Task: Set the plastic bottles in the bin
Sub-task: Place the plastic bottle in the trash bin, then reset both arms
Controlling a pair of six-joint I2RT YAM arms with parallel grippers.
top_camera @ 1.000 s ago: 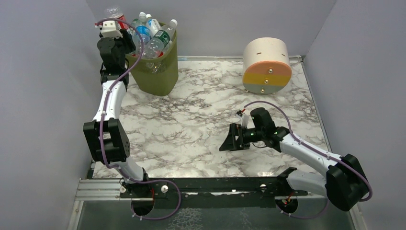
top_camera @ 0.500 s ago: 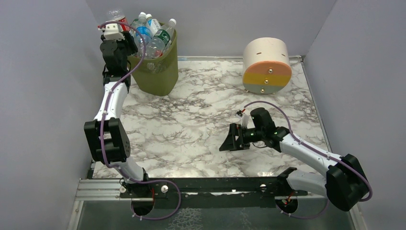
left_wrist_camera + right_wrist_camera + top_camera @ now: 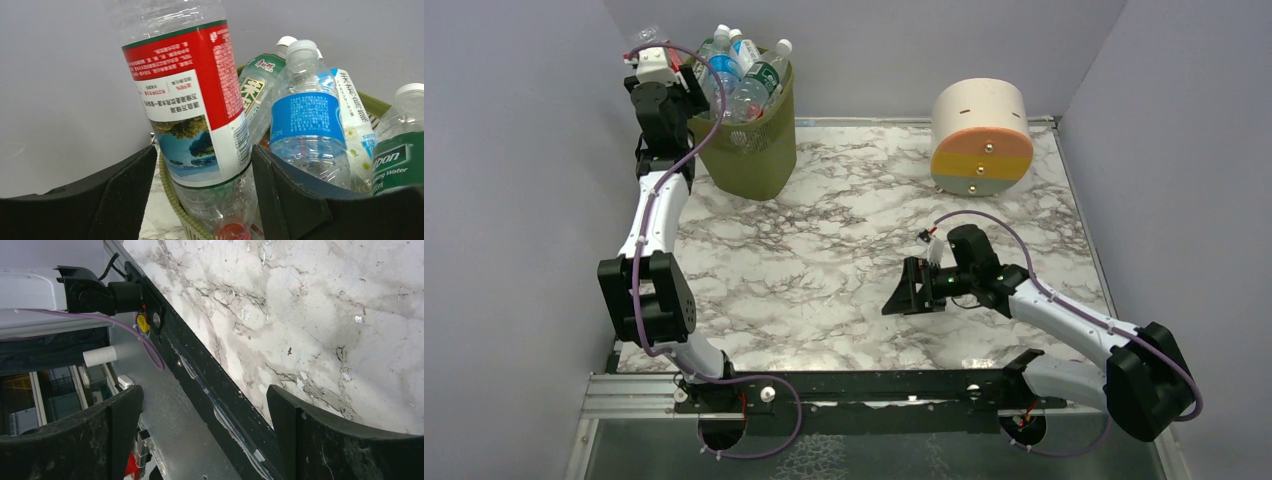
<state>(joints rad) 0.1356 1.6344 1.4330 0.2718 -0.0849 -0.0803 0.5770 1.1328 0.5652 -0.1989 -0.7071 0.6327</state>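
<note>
The olive-green mesh bin (image 3: 759,165) stands at the back left, with several clear bottles (image 3: 746,75) sticking out of its top. My left gripper (image 3: 679,85) is raised at the bin's left rim and is shut on a red-labelled bottle (image 3: 192,100), held cap down over the rim (image 3: 172,195). The bottle's clear base shows in the top view (image 3: 646,37). In the left wrist view, a blue-labelled bottle (image 3: 306,115) and a green-labelled one (image 3: 400,160) stand in the bin just beyond. My right gripper (image 3: 902,293) is open and empty, low over the marble table near the front.
A cream cylinder with orange, yellow and grey bands (image 3: 981,135) lies at the back right. Grey walls close in the left, back and right sides. The right wrist view shows the table's black front rail (image 3: 215,390).
My left gripper has shifted slightly up and to the left with the red-labelled bottle still in it. The right arm has not moved.
</note>
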